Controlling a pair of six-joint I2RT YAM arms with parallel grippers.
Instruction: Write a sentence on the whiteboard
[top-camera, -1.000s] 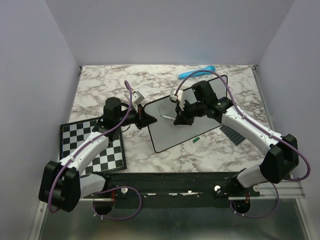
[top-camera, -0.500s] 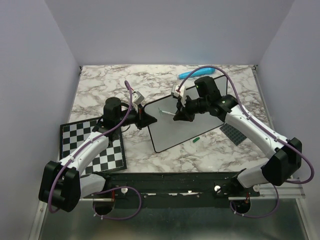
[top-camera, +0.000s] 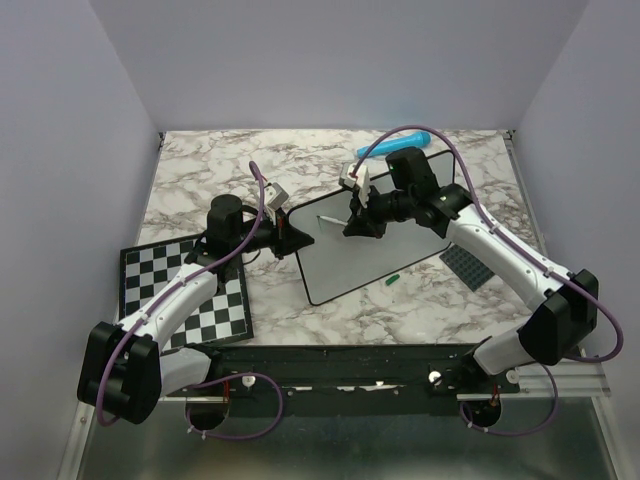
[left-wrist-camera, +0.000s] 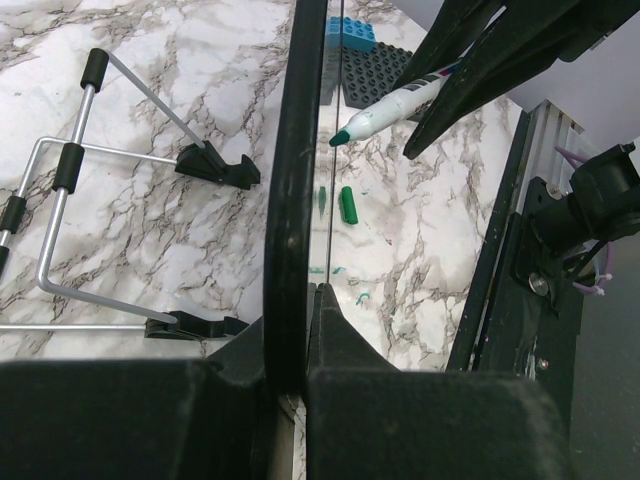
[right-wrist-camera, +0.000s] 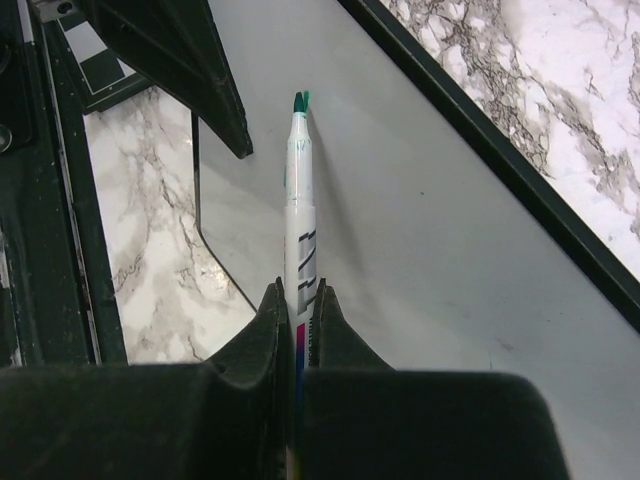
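Three views, and each gives something the others miss. From overhead the whiteboard (top-camera: 350, 265) lies askew in the middle of the marble bench (top-camera: 200, 180), its left edge pinched by the left jaws. The left wrist camera looks along that black rim edge-on, with the jaws closed narrow on either face of it. It also shows a wire stand (left-wrist-camera: 68, 165) with black feet on the side of the board away from the marker (left-wrist-camera: 400, 103); overhead, that stand is hidden. The right wrist camera looks down the marker's barrel. The right jaws are clamped tight on it, green tip forward over the green-marked white face at the board's far left part. Whether the tip touches the face I cannot tell.

Around the board, a green cap (top-camera: 393, 281) lies just off its near edge and a dark studded plate (top-camera: 465, 268) sits beside its right corner. In the left wrist view a blue brick (left-wrist-camera: 350, 32) shows next to that plate. A blue object (top-camera: 392, 147) lies beyond the far edge, and a checkerboard (top-camera: 228, 305) to the left is partly covered by the left arm (top-camera: 175, 290). The right arm (top-camera: 500, 250) hides part of the board's right side.

The left arm stretches low toward the board. The right arm arches over it from the right, wrist turned left.
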